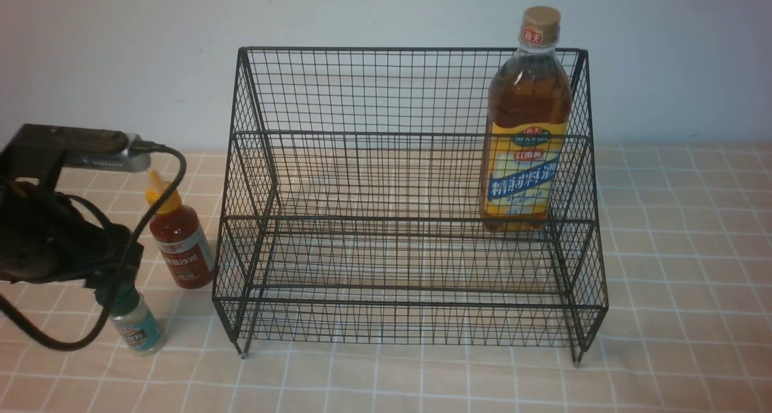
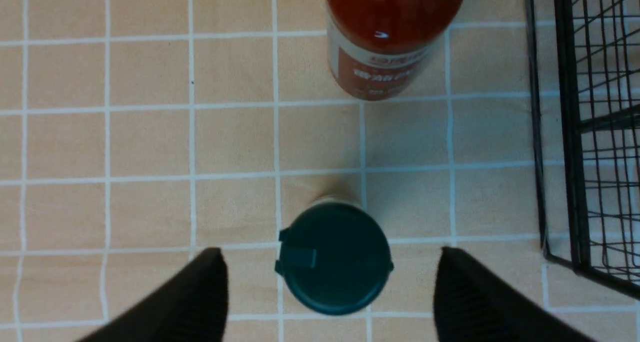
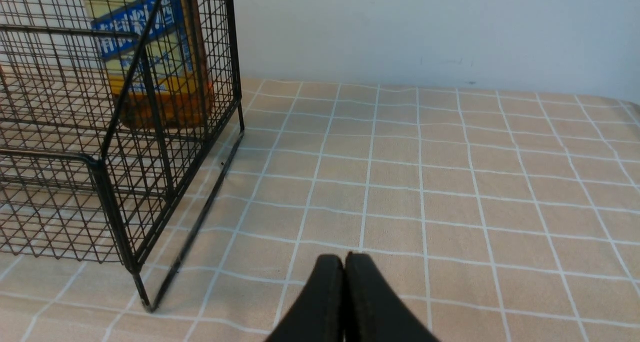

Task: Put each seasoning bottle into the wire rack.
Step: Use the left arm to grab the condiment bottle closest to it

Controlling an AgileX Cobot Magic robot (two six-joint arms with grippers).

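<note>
The left claw [image 2: 330, 256] is spread wide and hangs over the small green-capped shaker [image 1: 137, 330], one finger on each side of the cap. Neither finger touches the cap, so nothing is held. The shaker stands upright on the table [image 1: 681, 280], just off the front left corner of the wire rack [image 1: 410, 322] and outside it.

A little further back along the rack's left side, also outside it, stands the red sauce bottle [image 1: 181, 244] with its yellow nozzle up. It is near the rack's wire wall, but I cannot tell if it touches it.

The tall amber bottle [image 1: 526, 141] is inside the rack, upright on the upper rear tier at the right end, close to the right side wall. Its cap rises above the rack's top edge.

The right claw [image 3: 345, 262] is pressed together and empty. It sits high over bare table, well clear of the rack's right side, and has no part in this step.

By my reckoning, one bottle of three is in place and two are left. The step in hand looks like the pick of the shaker, with the fingers set to pinch it but not yet pinching. The lower front tier and most of the upper tier have room for both bottles.
</note>
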